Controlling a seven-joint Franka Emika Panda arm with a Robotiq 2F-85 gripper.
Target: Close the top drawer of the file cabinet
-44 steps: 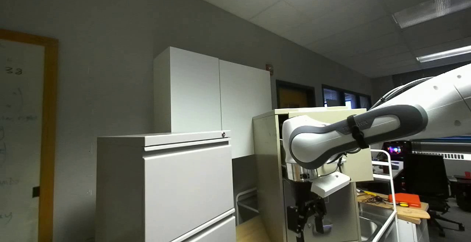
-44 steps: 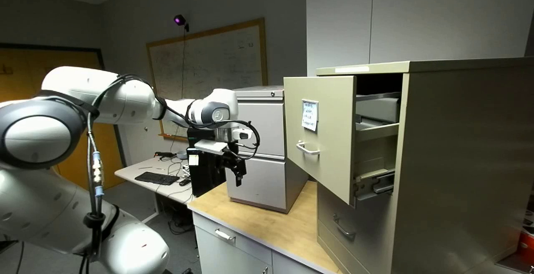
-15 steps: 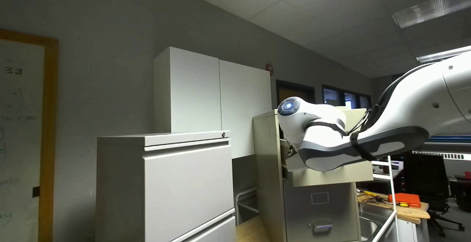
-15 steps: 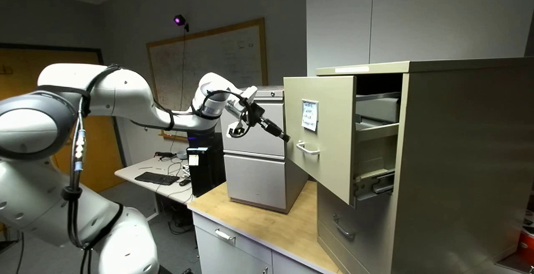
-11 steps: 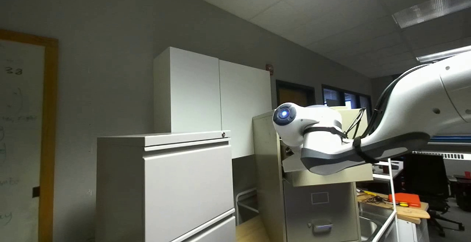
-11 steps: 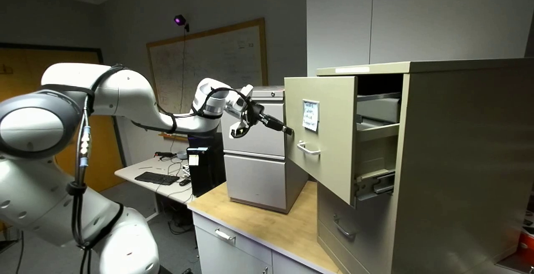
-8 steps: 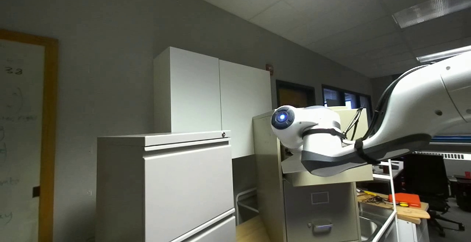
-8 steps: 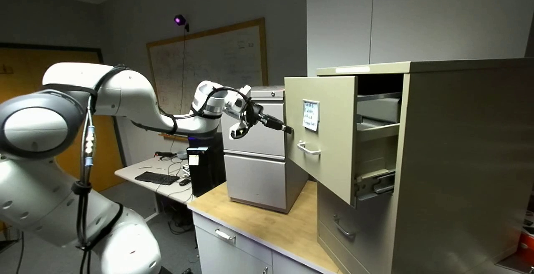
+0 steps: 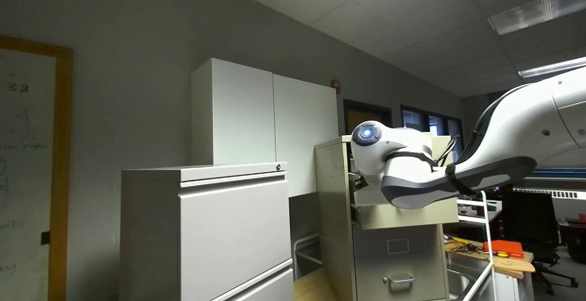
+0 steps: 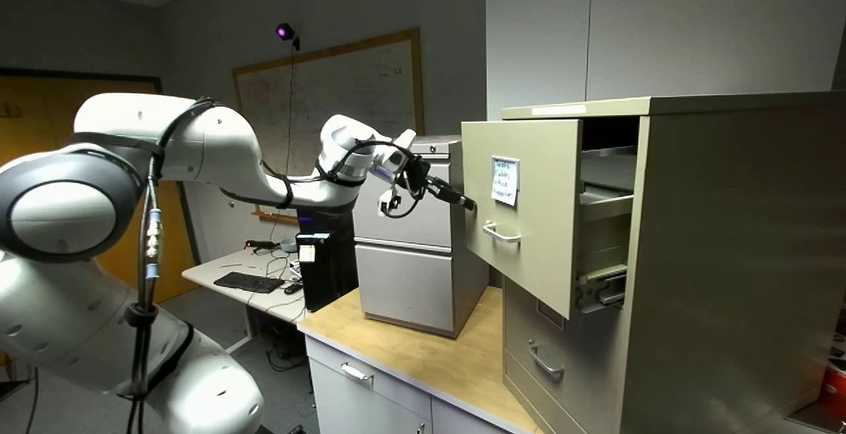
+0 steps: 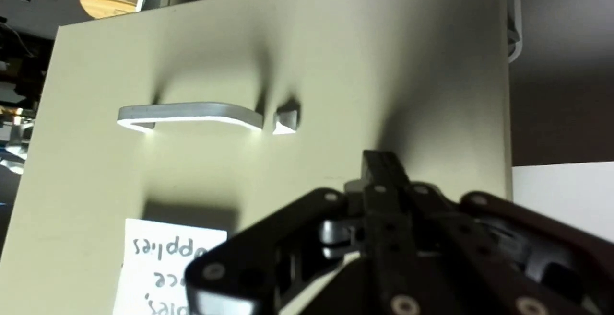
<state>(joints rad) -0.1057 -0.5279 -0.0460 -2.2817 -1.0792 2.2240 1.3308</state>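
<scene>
Reaching out bent at the elbow, wrist angled downward, one robot arm (image 10: 218,138) rests its gripper (image 10: 470,204), jaws closed and holding nothing, against the top drawer (image 10: 542,170), which juts partway from the file cabinet (image 10: 727,236) and bears one handle (image 11: 192,110) and one label (image 10: 505,181); two white cupboard doors (image 9: 242,113) hang beyond.

- office or lab, can't tell which
- scribbled-on whiteboard (image 10: 337,107)
- table (image 10: 205,274) w/ kybd (image 10: 249,282) & mouse (image 10: 293,287)
- tan file cab (image 10: 727,242)
- wheeled office chair (image 9: 531,218)
- ceiling strip light (image 9: 551,67)
- robot arm (image 10: 225,146)
</scene>
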